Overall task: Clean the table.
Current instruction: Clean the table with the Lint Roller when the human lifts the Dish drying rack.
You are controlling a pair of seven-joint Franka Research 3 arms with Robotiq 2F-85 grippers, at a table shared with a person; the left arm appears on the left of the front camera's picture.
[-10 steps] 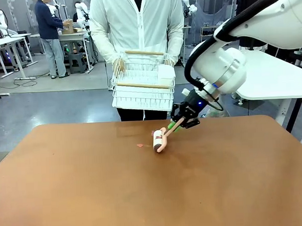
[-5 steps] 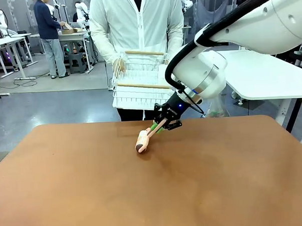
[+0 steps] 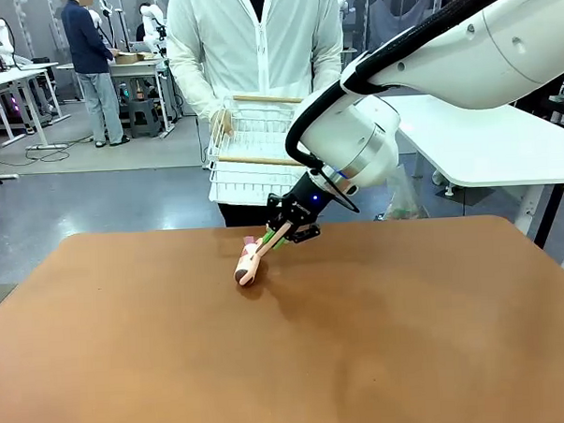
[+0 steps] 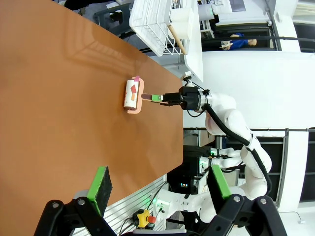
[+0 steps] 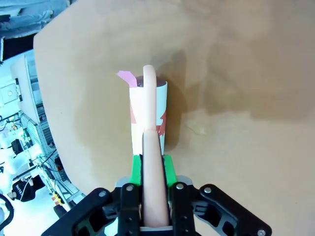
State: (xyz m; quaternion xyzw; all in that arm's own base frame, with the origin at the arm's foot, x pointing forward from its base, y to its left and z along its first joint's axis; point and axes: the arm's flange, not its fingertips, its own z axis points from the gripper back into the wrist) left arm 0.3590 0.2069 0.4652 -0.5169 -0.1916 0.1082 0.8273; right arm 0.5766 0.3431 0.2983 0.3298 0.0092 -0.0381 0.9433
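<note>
Right now the robot's right arm reaches in from the right and across the middle of the reddish-brown tabletop (image 3: pixel 409 337), toward its far edge. Its right hand (image 3: pixel 285 232) is pressed together on the pale pink handle of a lint roller (image 3: pixel 247 267). From the right wrist camera I see the two green pads squeezing that handle from either side, just behind the roll. The handle slants down and away from the hand, and the white roll at its end rests on the tabletop, a little left of centre and close to the far edge. A few small red scraps (image 4: pixel 132 90) are stuck to the white paper of the roll, and a pink bit (image 5: pixel 125 76) pokes out at its far end.

The left hand (image 4: pixel 160 183) hangs above the near part of the tabletop with its fingers spread wide and nothing between the green pads. The roller lies well apart from it, farther along the brown surface.

Across the tabletop stands a person in a white zipped jacket (image 3: pixel 256 44), holding a white wire dish rack (image 3: pixel 261 166) with pale wooden handles at waist height, just beyond the far edge. The rack is off the tabletop, carried in both of the person's arms. A white side table (image 3: pixel 504 146) stands behind the right arm.
</note>
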